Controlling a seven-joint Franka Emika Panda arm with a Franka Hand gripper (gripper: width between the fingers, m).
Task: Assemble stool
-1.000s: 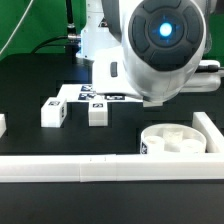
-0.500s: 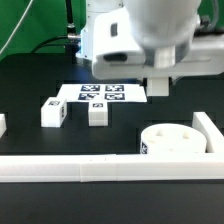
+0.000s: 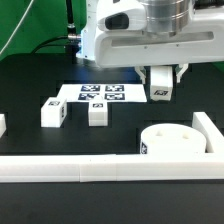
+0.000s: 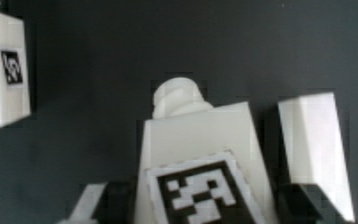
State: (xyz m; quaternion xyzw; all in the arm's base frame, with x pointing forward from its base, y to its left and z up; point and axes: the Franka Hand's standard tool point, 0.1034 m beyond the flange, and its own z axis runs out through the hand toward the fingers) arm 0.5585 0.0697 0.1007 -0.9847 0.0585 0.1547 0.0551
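My gripper (image 3: 162, 84) is shut on a white leg block (image 3: 162, 90) with a black-and-white tag. It holds the block in the air, just to the exterior view's right of the marker board and behind the round white seat disc (image 3: 176, 141). In the wrist view the block (image 4: 202, 140) stands between the two fingers (image 4: 98, 203) of the gripper (image 4: 202, 205), peg end pointing away. Two more leg blocks (image 3: 54, 112) (image 3: 97, 113) lie on the black table at the exterior view's left.
The marker board (image 3: 100, 93) lies flat behind the loose legs. A long white rail (image 3: 90, 168) runs along the front and another (image 3: 211, 129) beside the seat. In the wrist view a tagged white piece (image 4: 2, 70) and a white strip (image 4: 314, 130) flank the held block.
The arm's bulky upper part has swung up and away from the camera. The gripper and the leg block it holds now show plainly above the table.
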